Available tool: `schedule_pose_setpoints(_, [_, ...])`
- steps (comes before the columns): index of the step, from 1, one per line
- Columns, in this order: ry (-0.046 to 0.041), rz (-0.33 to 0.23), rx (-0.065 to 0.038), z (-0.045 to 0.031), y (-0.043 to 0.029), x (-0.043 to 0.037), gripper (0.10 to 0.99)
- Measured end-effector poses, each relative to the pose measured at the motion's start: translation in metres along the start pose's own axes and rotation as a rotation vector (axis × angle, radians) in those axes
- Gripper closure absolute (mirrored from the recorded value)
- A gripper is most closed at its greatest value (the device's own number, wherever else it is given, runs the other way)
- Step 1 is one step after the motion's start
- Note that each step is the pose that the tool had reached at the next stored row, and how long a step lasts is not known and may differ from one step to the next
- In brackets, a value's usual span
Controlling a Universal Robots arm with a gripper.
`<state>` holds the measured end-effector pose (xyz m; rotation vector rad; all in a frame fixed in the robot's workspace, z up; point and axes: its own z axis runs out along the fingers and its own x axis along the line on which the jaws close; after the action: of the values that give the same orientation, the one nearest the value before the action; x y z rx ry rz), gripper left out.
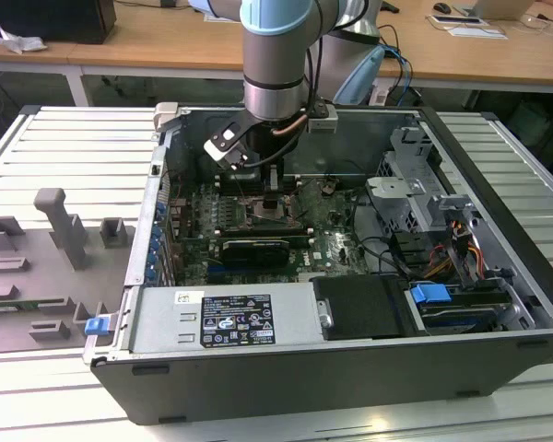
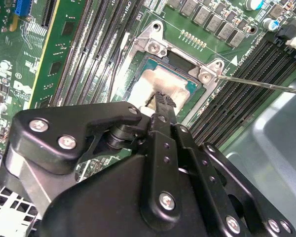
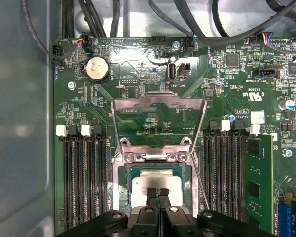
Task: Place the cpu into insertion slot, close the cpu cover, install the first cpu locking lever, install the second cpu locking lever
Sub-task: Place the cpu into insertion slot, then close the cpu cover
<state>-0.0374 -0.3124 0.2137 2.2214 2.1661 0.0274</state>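
The cpu (image 3: pixel 148 182) (image 2: pixel 160 81), a pale silver square chip, lies flat in the insertion slot (image 3: pixel 121 197), the socket with the grey metal rim on the green board. The cpu cover (image 3: pixel 159 102), a thin metal frame with a square window, stands flipped open beyond the socket's hinge. My gripper (image 3: pixel 158 191) (image 2: pixel 161 98) is shut, its two black fingertips pressed together right over the chip's face; whether they touch it I cannot tell. A thin locking lever (image 2: pixel 261 84) (image 3: pixel 200 182) sticks out loose beside the socket. In the exterior view the gripper (image 1: pixel 272 198) reaches down into the open computer case.
Long black memory slots (image 3: pixel 84 177) flank the socket on both sides, with a green card (image 3: pixel 259 182) in one. A coin battery (image 3: pixel 97 68) and cables (image 3: pixel 113 19) lie beyond the cover. The case holds a power supply (image 1: pixel 221 318) and drive cage (image 1: pixel 415 198). Grey fixtures (image 1: pixel 64 226) stand on the exterior view's left.
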Motion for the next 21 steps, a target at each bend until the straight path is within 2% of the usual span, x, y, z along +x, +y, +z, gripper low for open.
schedule_pose_setpoints(4, [0.0001, 0.0, 0.0, -0.0005, 0.0, 0.0, 0.98])
schedule_pose_setpoints(9, [-0.0002, 0.0, 0.0, -0.0051, 0.0002, -0.0001, 0.98])
schedule_pose_setpoints(16, [-0.0019, 0.0, 0.0, -0.0163, 0.0007, -0.0002, 0.98])
schedule_pose_setpoints(17, [-0.0023, 0.0, 0.0, -0.0194, 0.0008, -0.0003, 0.98])
schedule_pose_setpoints(19, [-0.006, 0.0, 0.0, -0.0358, 0.0014, -0.0005, 0.98])
schedule_pose_setpoints(21, [-0.0105, 0.0, 0.0, -0.0457, 0.0018, -0.0007, 0.98])
